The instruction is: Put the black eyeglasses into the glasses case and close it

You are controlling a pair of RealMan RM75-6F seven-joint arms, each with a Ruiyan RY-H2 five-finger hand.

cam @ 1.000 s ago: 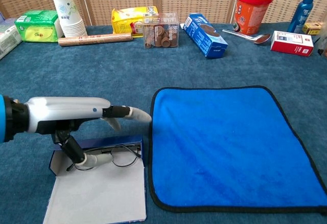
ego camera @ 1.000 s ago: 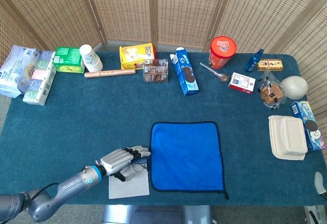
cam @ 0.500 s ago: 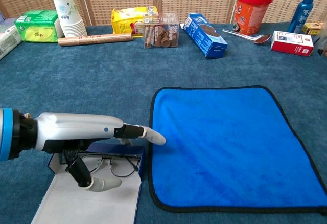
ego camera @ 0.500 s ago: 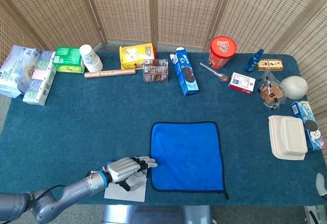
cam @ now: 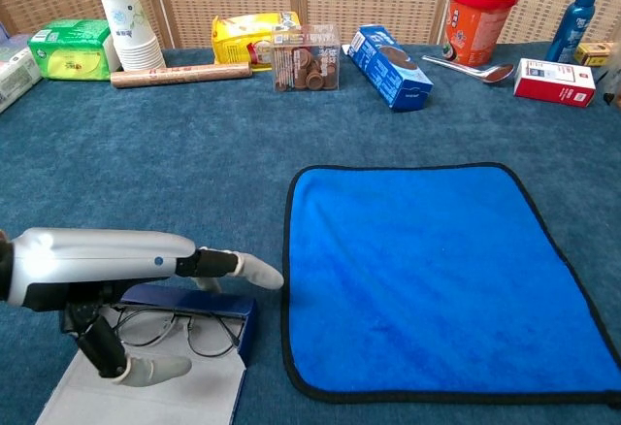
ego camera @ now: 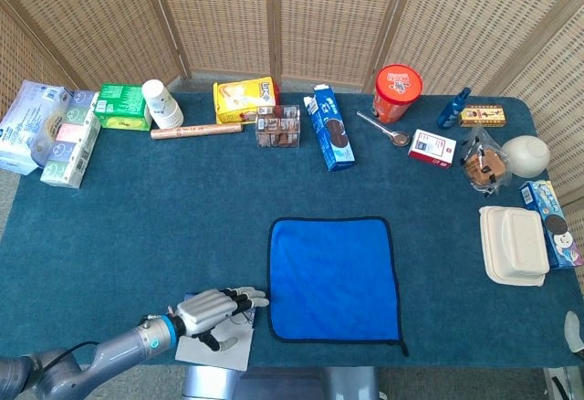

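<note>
Eyeglasses [cam: 184, 331] with a thin black frame lie in the open glasses case [cam: 189, 301], near the front left edge of the table [ego camera: 164, 208]. The case has a dark blue wall and a pale grey flap [cam: 146, 396] that lies flat toward the table edge. The left hand [cam: 107, 268] is directly above the case and glasses, fingers stretched out and apart, holding nothing; one fingertip [cam: 260, 272] points to the blue cloth [cam: 437, 270] just beside the case. Its thumb [cam: 146, 369] hangs low over the flap, but whether it touches is not clear. The right hand is only partly visible, at the far right. Boxes, cups and a red tub [ego camera: 398, 92] stand along the far edge.
</note>
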